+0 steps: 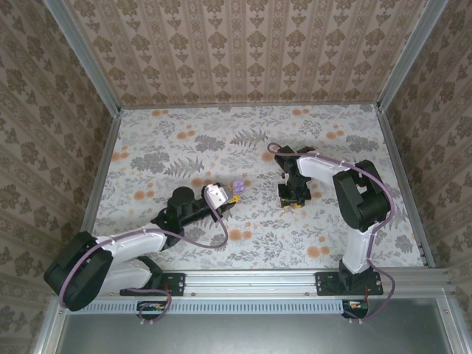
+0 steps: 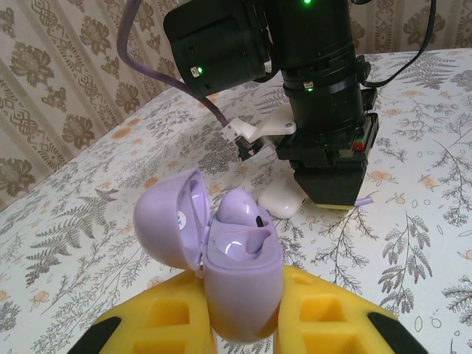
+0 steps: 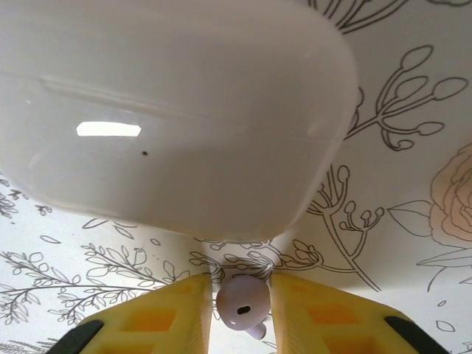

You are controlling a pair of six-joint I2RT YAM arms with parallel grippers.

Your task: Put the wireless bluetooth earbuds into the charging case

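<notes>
Right fingers [image 3: 166, 318] closing on an earbud, right beside a white case [image 3: 169, 110] lying on the bench [image 3: 413, 192]. Left fingers [image 2: 328, 317] clamped on the purple case [image 2: 240, 284], lid open, another bud [image 2: 237, 212] seated inside.

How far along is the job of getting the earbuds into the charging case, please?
Done: one earbud appears seated in the open purple case, held by the left gripper. Under way: the right gripper is closing on the second earbud beside a white case. Left: carry it over and seat it.
</notes>
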